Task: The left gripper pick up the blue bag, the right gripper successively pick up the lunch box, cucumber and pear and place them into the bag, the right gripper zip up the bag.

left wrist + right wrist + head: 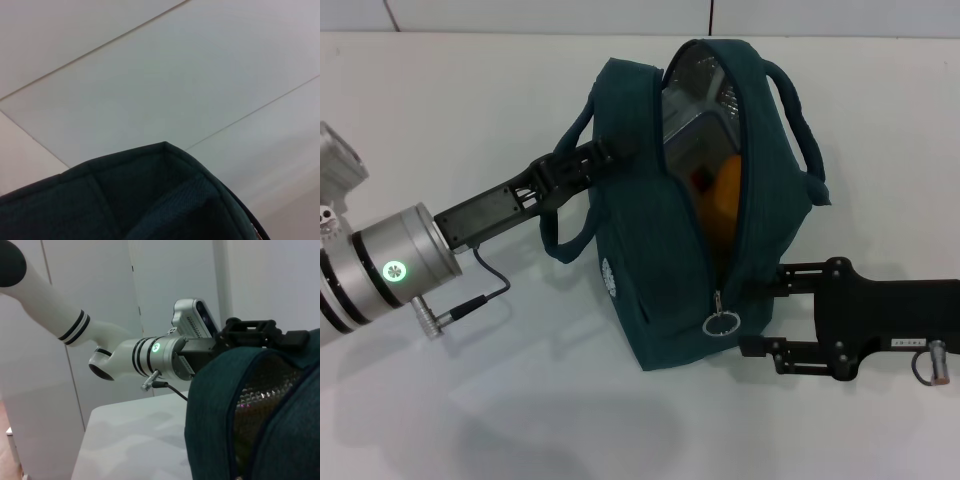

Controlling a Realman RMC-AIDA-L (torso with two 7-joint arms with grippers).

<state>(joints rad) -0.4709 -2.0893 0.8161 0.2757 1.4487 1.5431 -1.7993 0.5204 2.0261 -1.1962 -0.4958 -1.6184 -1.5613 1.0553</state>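
Head view: blue bag [660,270] between end effectors.

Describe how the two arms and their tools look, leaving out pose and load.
The left tool is black, on a silver cylindrical wrist with a round green light and a thin black cable on a metal plug; its arm is white with black rings. The right tool is flat black with round bolts and a small white label.

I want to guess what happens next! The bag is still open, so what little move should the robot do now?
Probably the right gripper should nip the ring pull beside it: the blue bag gapes open with the pear already inside, while the left gripper grips its edge.
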